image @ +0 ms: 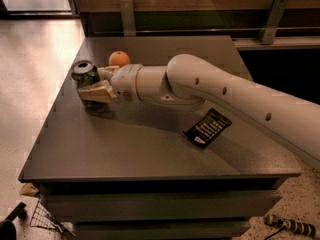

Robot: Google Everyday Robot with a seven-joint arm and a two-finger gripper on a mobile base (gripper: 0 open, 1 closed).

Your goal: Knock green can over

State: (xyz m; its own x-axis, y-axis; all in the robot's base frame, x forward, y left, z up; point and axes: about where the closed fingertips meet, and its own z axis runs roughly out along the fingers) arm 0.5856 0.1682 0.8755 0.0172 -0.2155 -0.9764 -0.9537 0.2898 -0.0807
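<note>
Camera view shows the green can (pixel 84 71) standing upright near the far left corner of the dark table (pixel 125 154). Its long axis is vertical and its silver top faces up. The middle of its side is covered by the gripper (pixel 93 90), which lies across the front of the can, pressed against it or just short of touching. From the gripper's tip the can lies at about 11 o'clock, right beside it. I cannot tell whether the gripper is nearly closed or whether it is still moving.

The white arm (pixel 210 86) reaches in from about 4 o'clock, so a push along its line would probably carry the can toward 10 o'clock, where the table's left edge is near. Because the contact sits about halfway up the can, it may slide instead of tipping.

An orange fruit (pixel 119 58) sits just beside the can at 2 o'clock. A black packet (pixel 208 128) lies well apart at 4 o'clock.
</note>
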